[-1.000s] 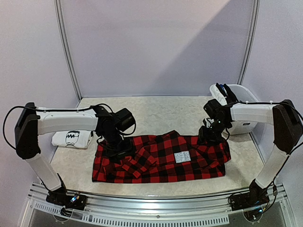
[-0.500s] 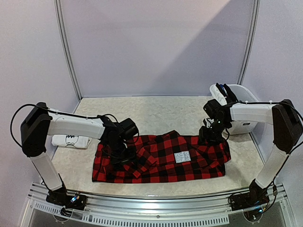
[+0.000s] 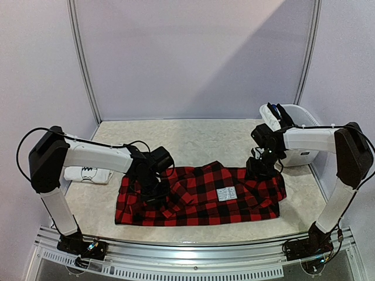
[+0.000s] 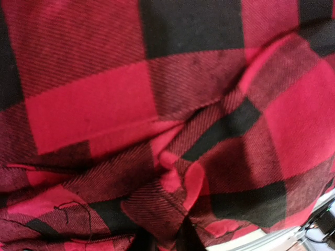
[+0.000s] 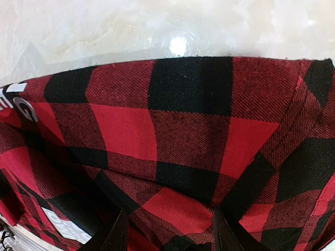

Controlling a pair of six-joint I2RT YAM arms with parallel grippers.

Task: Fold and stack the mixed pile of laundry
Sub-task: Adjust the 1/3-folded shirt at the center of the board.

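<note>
Left jaws: almost closed, nipping a raised pucker of the plaid [image 3: 199, 196] near its left end. In the left wrist view, just 2 dark tips at the bottom edge, close together, with cloth bunched between. Elsewhere in that view mostly red and black checks, soft and blurred toward the top.

Right jaws: part open, fingertips [image 5: 118, 236] well apart, pointing down at the far right corner of the plaid. Cloth across the gap between them; cannot tell whether pinched or merely touched.

Hidden from above: both sets of jaws, tucked under their own wrists. Cut off in the right wrist view: white lettering [image 5: 22, 99] at the left edge, only a "G" readable. Too small to read: the white label [image 3: 225, 194] right of the plaid's middle.

Lies rumpled and partly folded on the tabletop [image 3: 193, 137], between the 2 arms. Long axis left to right, roughly parallel to the near edge. Far edge rising to a blunt peak near the middle; near edge fairly straight.

Beyond the left arm, a folded white T-shirt [image 3: 88, 174] with black print, partly covered by that arm. At the far right, a white tub [image 3: 300, 139] holding dark garments, just behind the right wrist.
</note>
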